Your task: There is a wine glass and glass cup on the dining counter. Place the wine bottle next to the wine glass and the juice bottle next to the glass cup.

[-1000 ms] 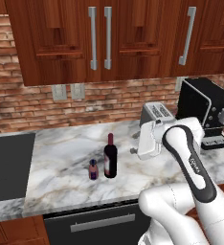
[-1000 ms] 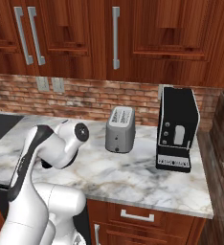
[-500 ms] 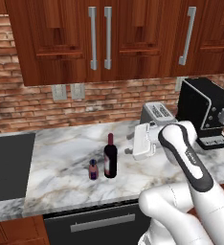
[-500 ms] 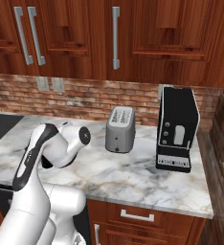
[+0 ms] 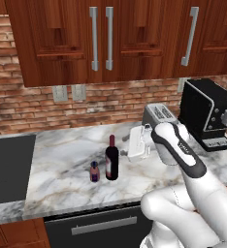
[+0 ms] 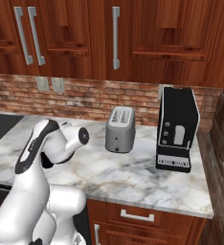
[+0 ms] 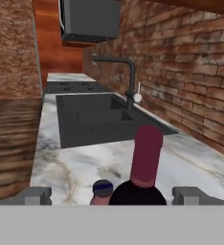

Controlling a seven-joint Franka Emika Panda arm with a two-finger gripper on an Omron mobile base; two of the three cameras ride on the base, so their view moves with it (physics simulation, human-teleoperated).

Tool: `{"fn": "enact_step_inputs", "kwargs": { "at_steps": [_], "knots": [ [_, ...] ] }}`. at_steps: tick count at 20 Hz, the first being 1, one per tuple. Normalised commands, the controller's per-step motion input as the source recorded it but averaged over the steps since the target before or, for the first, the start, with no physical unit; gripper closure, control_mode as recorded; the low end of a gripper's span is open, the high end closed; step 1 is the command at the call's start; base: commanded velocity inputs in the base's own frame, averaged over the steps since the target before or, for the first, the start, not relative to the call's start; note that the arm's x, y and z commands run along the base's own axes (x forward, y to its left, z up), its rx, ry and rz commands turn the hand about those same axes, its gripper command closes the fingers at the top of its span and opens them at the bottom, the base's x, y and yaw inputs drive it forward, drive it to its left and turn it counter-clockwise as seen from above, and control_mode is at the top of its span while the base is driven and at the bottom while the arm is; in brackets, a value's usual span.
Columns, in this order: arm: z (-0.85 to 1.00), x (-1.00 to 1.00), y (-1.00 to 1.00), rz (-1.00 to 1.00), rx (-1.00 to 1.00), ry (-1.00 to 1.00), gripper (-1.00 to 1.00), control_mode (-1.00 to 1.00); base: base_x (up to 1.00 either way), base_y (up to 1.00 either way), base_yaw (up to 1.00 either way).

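Two bottles: the wine bottle [image 5: 112, 158] and the juice bottle [image 5: 94, 171] stood upright on the marbled wall-side counter [image 5: 67, 160], the small one just beside the tall one, on its left in the left base view, both well left of the toaster [image 5: 159, 115].
Landmark: taking the wine bottle as reference, the gripper [image 5: 140, 141] hung just to its right, at about the height of its neck, not touching it.
Tool state: jaws spread wide and empty; in the hand view the two fingertips [image 7: 37, 195] flanked the dark red neck [image 7: 146, 155], with clear gaps on both sides.
Line-up: the hand camera looked along the counter toward the sink [image 7: 92, 119] (the juice bottle's cap [image 7: 103, 187] peeked just left of the wine bottle's shoulder).
Handling, wine bottle: likely heavy, rigid, smooth and slippery glass, tall enough to tip if nudged high.
Where to hold: judged best on the straight dark body below the shoulder; a pinch on the neck alone could let it swing or slide.
Handling, juice bottle: probably light and easily knocked over, so the approach should keep clear of it.
Step in hand: apparently reaching for the wine bottle; neither bottle lifted yet.
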Motion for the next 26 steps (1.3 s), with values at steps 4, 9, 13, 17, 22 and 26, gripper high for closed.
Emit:
{"fn": "enact_step_inputs", "kwargs": {
  "at_steps": [4, 9, 13, 17, 22, 26],
  "knots": [
    [-0.08, 0.26, 0.05, 0.03, 0.00, 0.00, -1.00, -1.00, 0.00, 0.00, 0.00],
    [-0.09, 0.22, 0.05, 0.04, 0.00, 0.00, -1.00, -1.00, 0.00, 0.00, 0.00],
    [-0.11, 0.20, 0.05, 0.03, 0.00, 0.00, -1.00, -1.00, 0.00, 0.00, 0.00],
    [-0.15, 0.15, 0.12, 0.02, 0.00, 0.00, -1.00, -1.00, 0.00, 0.00, 0.00],
    [-0.14, 0.12, 0.12, 0.01, 0.00, 0.00, -1.00, -1.00, 0.00, 0.00, 0.00],
    [-0.10, 0.07, 0.12, 0.00, 0.00, 0.00, -1.00, -1.00, 0.00, 0.00, 0.00]
  ]
}}
